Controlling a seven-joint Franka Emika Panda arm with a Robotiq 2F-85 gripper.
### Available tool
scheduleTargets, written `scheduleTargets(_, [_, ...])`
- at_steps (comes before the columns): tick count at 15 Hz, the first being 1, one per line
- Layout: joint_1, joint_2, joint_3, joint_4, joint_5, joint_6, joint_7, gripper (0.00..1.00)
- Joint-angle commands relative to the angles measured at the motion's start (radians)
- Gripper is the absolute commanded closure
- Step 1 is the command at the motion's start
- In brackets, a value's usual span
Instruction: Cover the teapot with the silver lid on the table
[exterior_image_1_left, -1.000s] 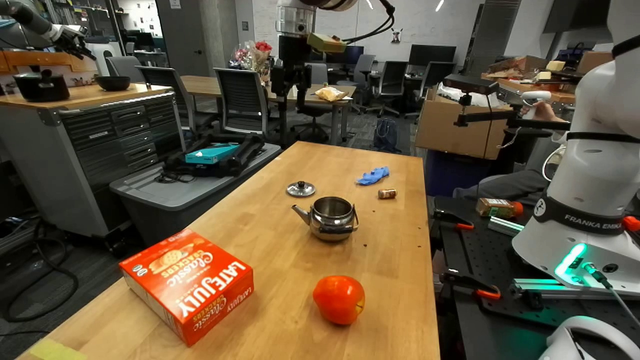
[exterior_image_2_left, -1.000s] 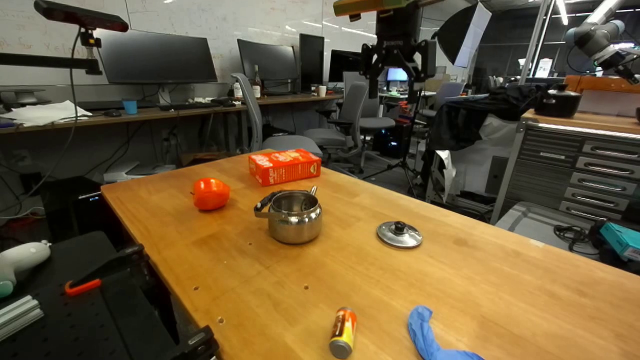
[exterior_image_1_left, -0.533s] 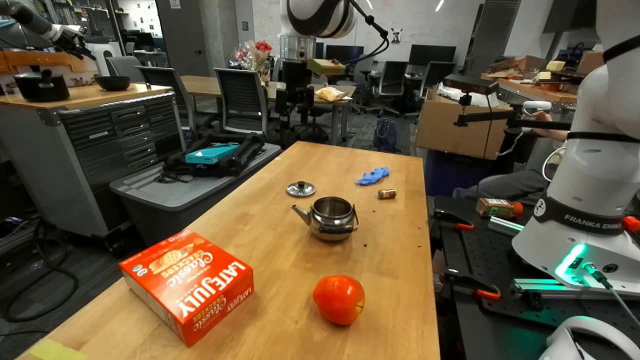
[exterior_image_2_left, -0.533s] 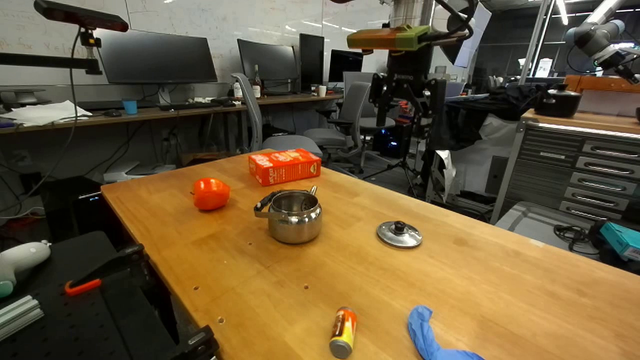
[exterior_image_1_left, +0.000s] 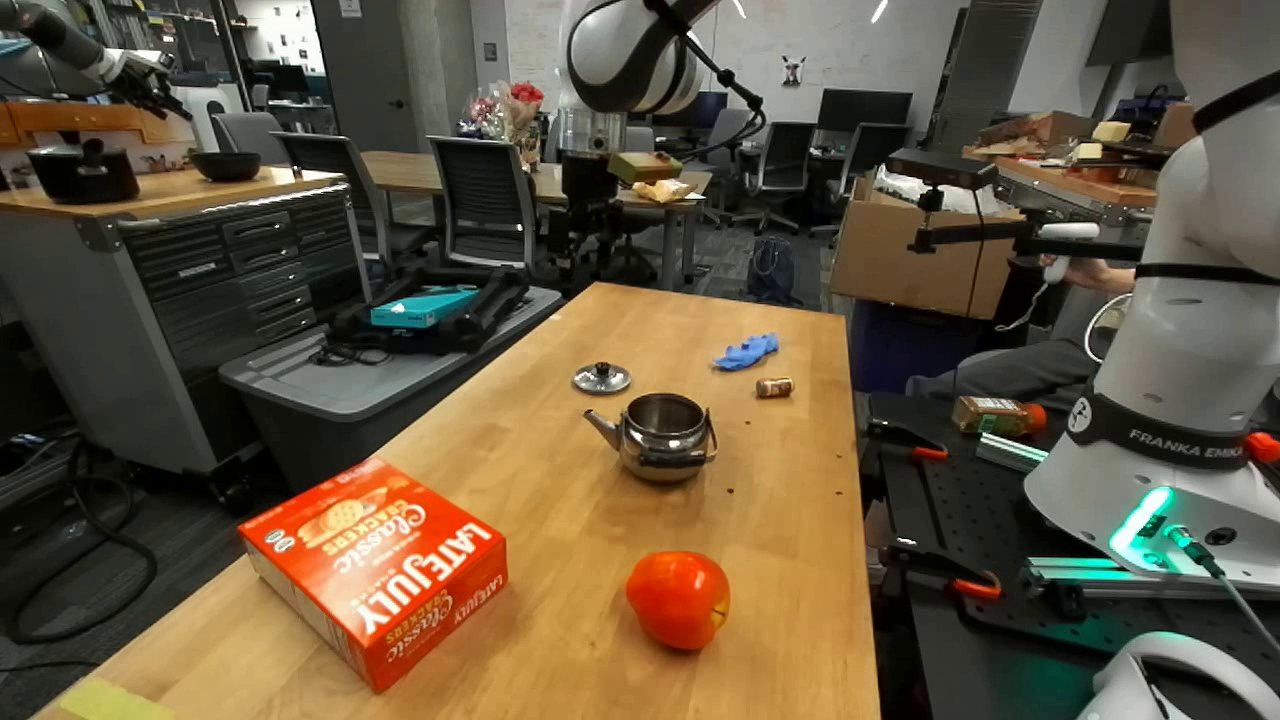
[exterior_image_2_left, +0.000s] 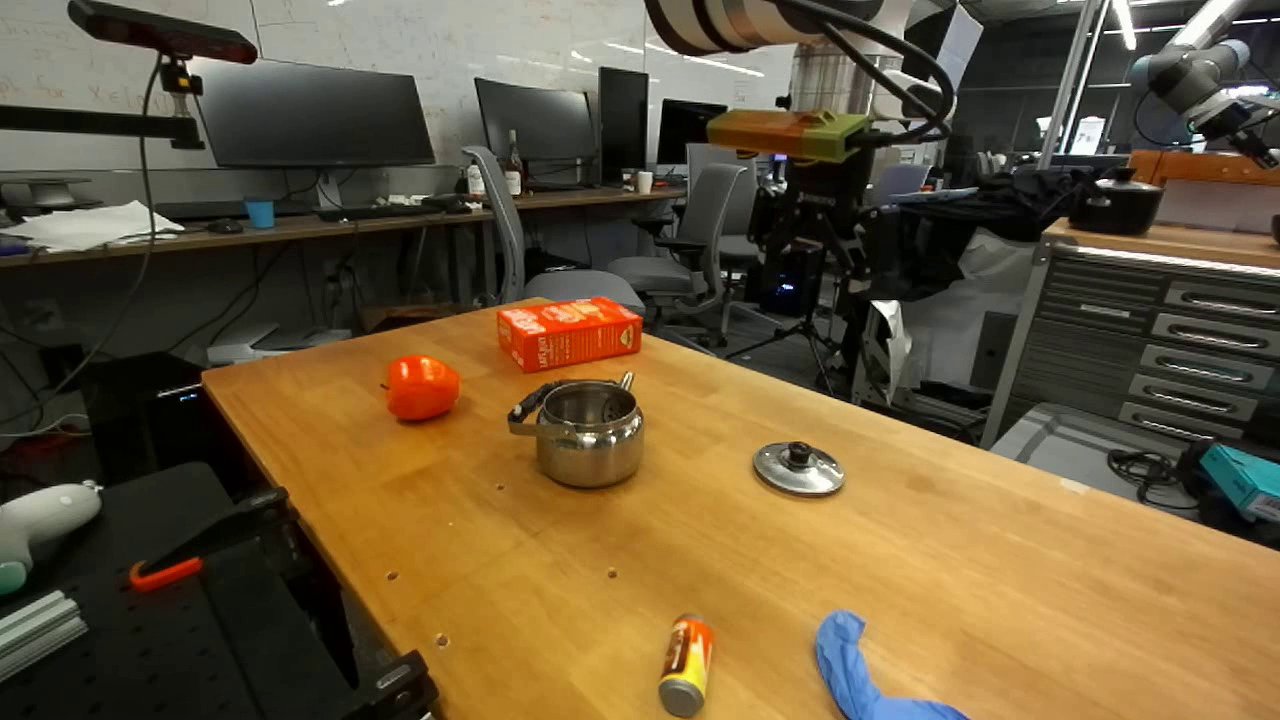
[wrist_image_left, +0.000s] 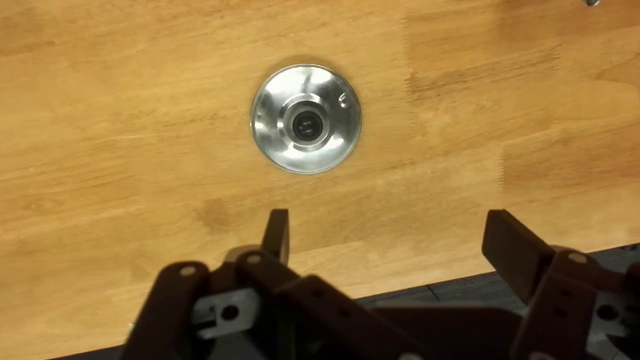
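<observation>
Silver lid (wrist_image_left: 306, 120): lying knob up on the table (exterior_image_1_left: 790, 540), near the long edge beside the grey bin (exterior_image_1_left: 340, 400).
Gripper (wrist_image_left: 388, 212): hanging well above the lid, appearing slightly toward that edge, its fingers (wrist_image_left: 275, 235) standing wide apart.
Lid from gripper: showing beyond the fingertips in the wrist view, nearer one finger.
Teapot (exterior_image_2_left: 590, 450): standing upright farther in from the bin-side edge, spout pointing toward it.
</observation>
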Motion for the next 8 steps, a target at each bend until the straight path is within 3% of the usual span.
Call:
scheduleTargets(1, [-0.009,0.054,0.001,0.054,0.014,0.003,-0.016,0.0])
scheduleTargets(8, [-0.009,0.143,-0.008,0.113,-0.002,-0.002,-0.006,0.0])
